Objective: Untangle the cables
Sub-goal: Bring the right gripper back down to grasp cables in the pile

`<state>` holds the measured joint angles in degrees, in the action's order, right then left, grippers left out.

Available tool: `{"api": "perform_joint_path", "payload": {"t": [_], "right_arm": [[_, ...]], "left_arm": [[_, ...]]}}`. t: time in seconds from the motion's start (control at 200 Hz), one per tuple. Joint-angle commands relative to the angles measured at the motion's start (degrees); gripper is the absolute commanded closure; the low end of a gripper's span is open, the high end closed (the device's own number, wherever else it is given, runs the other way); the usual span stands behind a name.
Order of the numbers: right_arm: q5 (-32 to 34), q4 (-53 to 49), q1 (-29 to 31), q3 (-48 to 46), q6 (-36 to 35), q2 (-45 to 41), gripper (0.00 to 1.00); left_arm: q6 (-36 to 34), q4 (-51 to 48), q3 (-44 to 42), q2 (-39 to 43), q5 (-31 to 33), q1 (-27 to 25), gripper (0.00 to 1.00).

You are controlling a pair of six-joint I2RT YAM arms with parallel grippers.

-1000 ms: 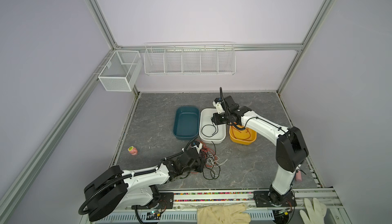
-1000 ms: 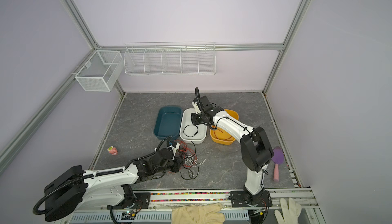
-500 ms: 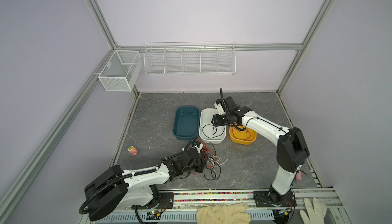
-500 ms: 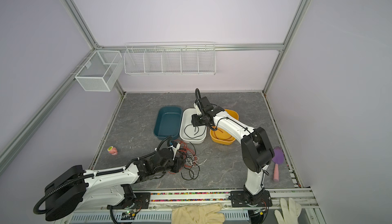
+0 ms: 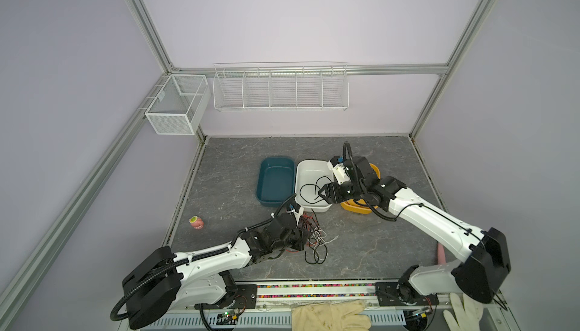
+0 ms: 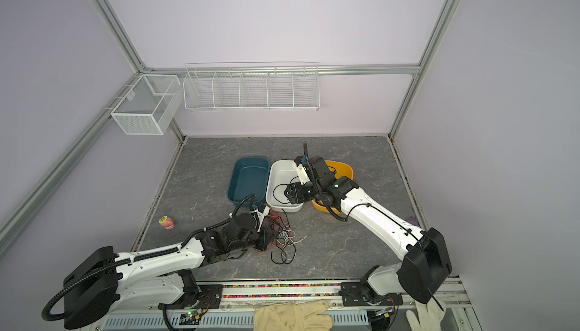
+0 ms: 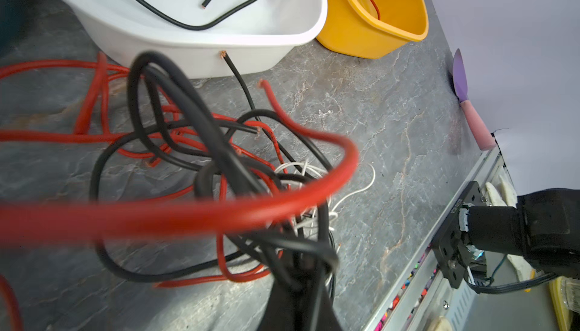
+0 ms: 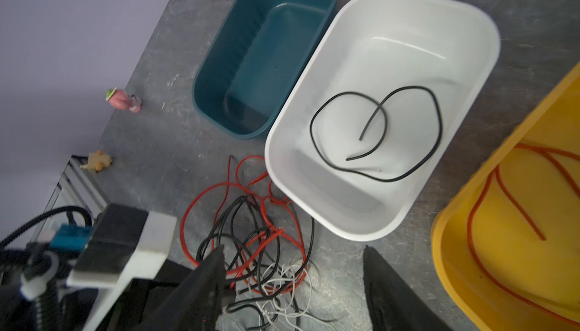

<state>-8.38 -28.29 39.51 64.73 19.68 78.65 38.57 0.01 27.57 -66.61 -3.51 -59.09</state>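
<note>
Left gripper [image 7: 298, 279] is pinching the cables [image 7: 188, 216] by the front edge of the bench [image 5: 370, 244], right gripper [image 5: 322, 193] has jaws spread over the white tub [image 5: 309, 163], teal tub [image 5: 276, 160] alongside.

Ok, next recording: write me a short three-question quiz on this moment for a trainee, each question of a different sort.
1. True or false: the teal bin holds a white cable.
2. Multiple choice: the cable lying in the white bin is A) red, B) black, C) white.
3. Fill in: the left gripper is shut on the tangle of cables, while the right gripper hovers over the white bin with its jaws ____.

Key:
1. False; nothing lies in it.
2. B, a single black cable.
3. Open.
</note>
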Motion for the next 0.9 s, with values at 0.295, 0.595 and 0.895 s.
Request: {"api": "perform_joint_path", "payload": {"t": [0.295, 0.595, 0.895], "right_arm": [[-2.8, 5.6, 5.7, -11.0, 0.9, -5.9, 0.28], [1.5, 7.7, 8.9, -18.0, 3.9, -8.2, 0.28], [3.0, 11.9, 10.1, -21.5, 5.4, -5.4, 0.34]], "left_arm": [[-2.6, -3.9, 1.4, 3.8, -4.5, 0.2, 0.81], [-4.3, -9.6, 3.0, 9.7, -1.9, 0.2, 0.62], [-4.3, -15.9, 1.9, 19.2, 5.3, 0.3, 0.56]]}}
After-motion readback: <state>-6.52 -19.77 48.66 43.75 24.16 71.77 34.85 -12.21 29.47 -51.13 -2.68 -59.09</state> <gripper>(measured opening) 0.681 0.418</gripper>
